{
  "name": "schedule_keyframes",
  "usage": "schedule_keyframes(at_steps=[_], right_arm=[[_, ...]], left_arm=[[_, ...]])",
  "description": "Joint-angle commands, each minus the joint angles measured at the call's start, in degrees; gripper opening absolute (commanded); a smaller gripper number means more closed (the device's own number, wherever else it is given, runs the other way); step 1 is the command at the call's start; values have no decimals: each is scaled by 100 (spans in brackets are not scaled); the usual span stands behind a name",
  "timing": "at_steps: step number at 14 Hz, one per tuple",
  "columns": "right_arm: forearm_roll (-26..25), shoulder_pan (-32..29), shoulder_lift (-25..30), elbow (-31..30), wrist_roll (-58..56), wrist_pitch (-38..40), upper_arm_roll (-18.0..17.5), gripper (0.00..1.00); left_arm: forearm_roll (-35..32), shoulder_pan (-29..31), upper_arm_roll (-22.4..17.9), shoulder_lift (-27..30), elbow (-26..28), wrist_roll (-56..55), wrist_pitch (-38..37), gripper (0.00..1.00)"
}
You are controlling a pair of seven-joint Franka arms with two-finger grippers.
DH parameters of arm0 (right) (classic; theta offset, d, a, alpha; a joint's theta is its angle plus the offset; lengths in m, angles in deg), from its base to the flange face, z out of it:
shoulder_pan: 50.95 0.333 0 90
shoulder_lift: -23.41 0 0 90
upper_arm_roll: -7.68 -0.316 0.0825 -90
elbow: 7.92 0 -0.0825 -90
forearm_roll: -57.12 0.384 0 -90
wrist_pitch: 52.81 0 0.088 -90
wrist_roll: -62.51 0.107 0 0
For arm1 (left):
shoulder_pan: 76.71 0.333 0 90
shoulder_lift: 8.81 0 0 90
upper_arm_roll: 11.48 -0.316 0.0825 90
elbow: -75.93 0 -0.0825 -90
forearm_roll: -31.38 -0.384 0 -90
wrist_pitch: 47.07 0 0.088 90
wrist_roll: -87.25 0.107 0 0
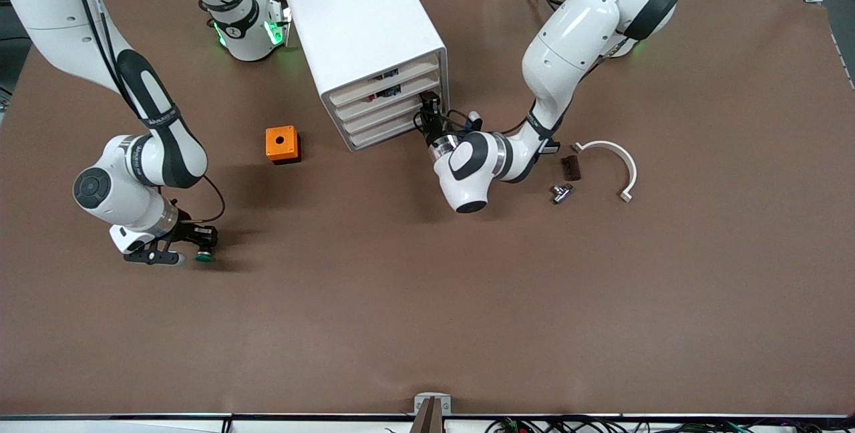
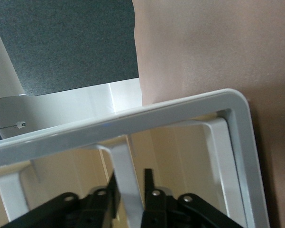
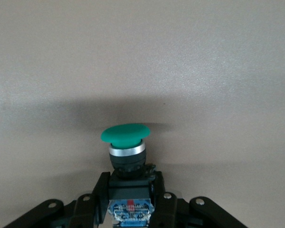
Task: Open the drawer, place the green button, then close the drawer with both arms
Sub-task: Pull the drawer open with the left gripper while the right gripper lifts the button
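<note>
Right gripper (image 1: 200, 246), wrist bent low near the table's right-arm edge, clamps the button (image 3: 127, 142); left gripper (image 1: 429, 112), forearm level, pinches the drawer (image 1: 384, 115) front's rib.

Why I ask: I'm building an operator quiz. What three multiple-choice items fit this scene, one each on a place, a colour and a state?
1. Where is the orange box?
A. On top of the cabinet
B. On the table beside the white cabinet, toward the right arm's end
C. Inside a drawer

2. What colour is the push button cap?
A. Red
B. Yellow
C. Green

3. What is the right end effector doing?
A. Shut on the push button
B. Open over the orange box
C. Pulling a drawer

Answers:
1 B: the front view shows it on the table next to the cabinet.
2 C: the right wrist view shows a round green cap.
3 A: its fingers clamp the button's body just above the table.

The left end effector is at the cabinet's drawer fronts.
</note>
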Motion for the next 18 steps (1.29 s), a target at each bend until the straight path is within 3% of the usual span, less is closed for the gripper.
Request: schedule_keyframes(at_steps=[1,4,8,12,18], right_arm=[[-68,-88,-4,199,12,228,-97,0],[11,-44,14,769,248,1333,-115,0],[11,324,224,1026,1266,2188,-150,0],[11,956,628,1087,2461,2680,-159,0],[11,2133,858,1719,4956,3559,-159,0]], left_arm=[[70,5,-18,-17,-33,-76,-125,13],[105,75,-36,-17,-50,-50,-125,13],[88,329,-80,-52,-76,-59,-116,14],[88,768,-80,-44,-181,-50,7,15],[62,1094,-124,-26,-296,-15,262,15]])
